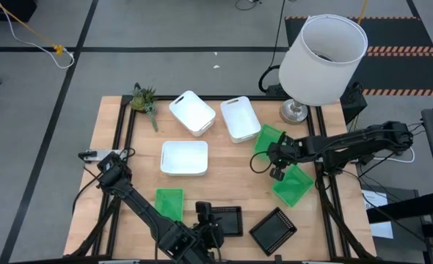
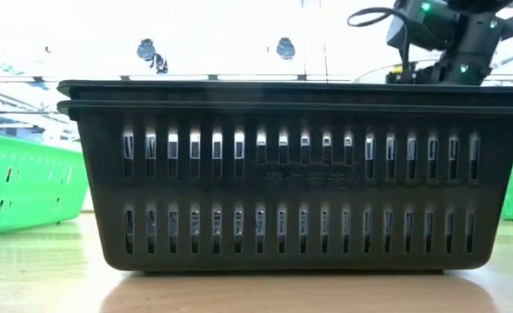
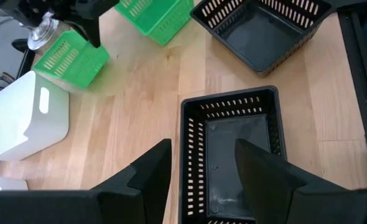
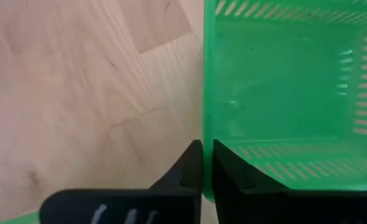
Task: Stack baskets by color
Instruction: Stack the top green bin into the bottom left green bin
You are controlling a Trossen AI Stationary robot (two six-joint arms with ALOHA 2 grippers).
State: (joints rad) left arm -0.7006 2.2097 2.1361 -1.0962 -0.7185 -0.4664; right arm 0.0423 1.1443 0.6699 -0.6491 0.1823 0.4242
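Note:
Three white baskets [image 1: 192, 112], [image 1: 239, 117], [image 1: 185, 157] sit on the table's far half. One green basket [image 1: 169, 203] rests near the front left, and another [image 1: 268, 139] is tilted beside the lamp base. My right gripper [image 1: 277, 173] is shut on the green basket [image 1: 294, 185] beside the lamp base. Two black baskets nested one in the other [image 2: 296, 174] stand at the front edge, with a single black one [image 1: 273, 229] to their right. My left gripper [image 3: 203, 167] hangs open over the nested pair [image 3: 233, 149], one finger outside its wall and one above its inside. My right gripper pinches one side wall of the green basket at its rim [image 4: 207, 134], one finger inside the basket and one outside. The fingers slant down from the table's right side. In the high view the basket lies flat on the table, opening up.
A large white lampshade [image 1: 324, 50] on a metal base [image 1: 293, 111] stands at the far right corner. A green plant sprig [image 1: 144, 99] lies at the far left. Bare wood shows in the middle of the table [image 1: 231, 172].

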